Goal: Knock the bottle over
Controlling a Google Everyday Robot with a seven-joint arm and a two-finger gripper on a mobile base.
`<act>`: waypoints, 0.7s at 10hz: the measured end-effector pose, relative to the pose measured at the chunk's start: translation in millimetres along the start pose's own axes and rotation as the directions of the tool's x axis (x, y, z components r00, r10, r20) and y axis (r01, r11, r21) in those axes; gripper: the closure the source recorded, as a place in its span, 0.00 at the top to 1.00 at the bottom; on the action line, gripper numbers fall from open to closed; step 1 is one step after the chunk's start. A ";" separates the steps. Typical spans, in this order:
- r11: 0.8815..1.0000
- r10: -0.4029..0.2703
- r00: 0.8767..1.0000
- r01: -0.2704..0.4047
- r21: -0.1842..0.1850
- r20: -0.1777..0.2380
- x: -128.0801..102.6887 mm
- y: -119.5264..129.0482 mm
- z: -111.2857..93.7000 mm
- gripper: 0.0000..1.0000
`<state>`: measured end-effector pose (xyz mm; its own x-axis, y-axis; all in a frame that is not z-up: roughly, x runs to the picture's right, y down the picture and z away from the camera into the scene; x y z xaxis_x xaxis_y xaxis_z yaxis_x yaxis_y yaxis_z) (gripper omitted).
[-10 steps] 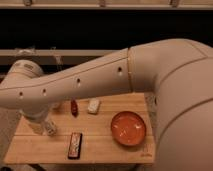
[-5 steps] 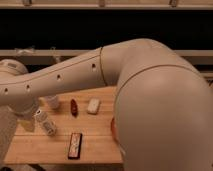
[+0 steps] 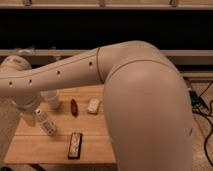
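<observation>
The bottle (image 3: 45, 122), small and whitish with a speckled dark label, is near the left end of the wooden table (image 3: 95, 145). It leans, with its cap up and to the left. My gripper (image 3: 29, 114) is at the end of the white arm (image 3: 65, 75), right beside the bottle's left side, near its cap. The big arm shell (image 3: 145, 110) hides the right half of the table.
A translucent white cup (image 3: 51, 98) stands just behind the bottle. A small red-brown object (image 3: 74, 106) and a white soap-like block (image 3: 93, 105) lie mid-table. A dark rectangular object (image 3: 75, 145) lies near the front edge. Cables (image 3: 202, 107) hang at the right.
The arm has swung further across the view and now hides the orange bowl and the table's right side. The bottle leans as before.
</observation>
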<state>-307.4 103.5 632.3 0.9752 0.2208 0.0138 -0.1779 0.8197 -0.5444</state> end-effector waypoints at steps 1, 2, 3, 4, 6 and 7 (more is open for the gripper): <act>1.000 -0.003 1.000 0.003 0.001 0.005 -2.7 -0.4 0.2 0.72; 1.000 -0.006 1.000 0.006 0.003 0.011 -5.9 -0.9 0.2 0.72; 1.000 -0.011 1.000 0.011 0.003 0.015 -9.6 0.4 0.8 0.72; 1.000 -0.016 1.000 0.016 0.003 0.018 -14.5 1.1 2.2 0.72; 1.000 -0.023 0.999 0.023 -0.002 0.029 -21.3 -0.3 5.5 0.72; 1.000 -0.020 0.999 0.021 -0.018 0.043 -22.2 -2.9 4.9 0.72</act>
<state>-329.2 98.8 637.6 0.9720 0.2269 0.0607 -0.1553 0.8146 -0.5589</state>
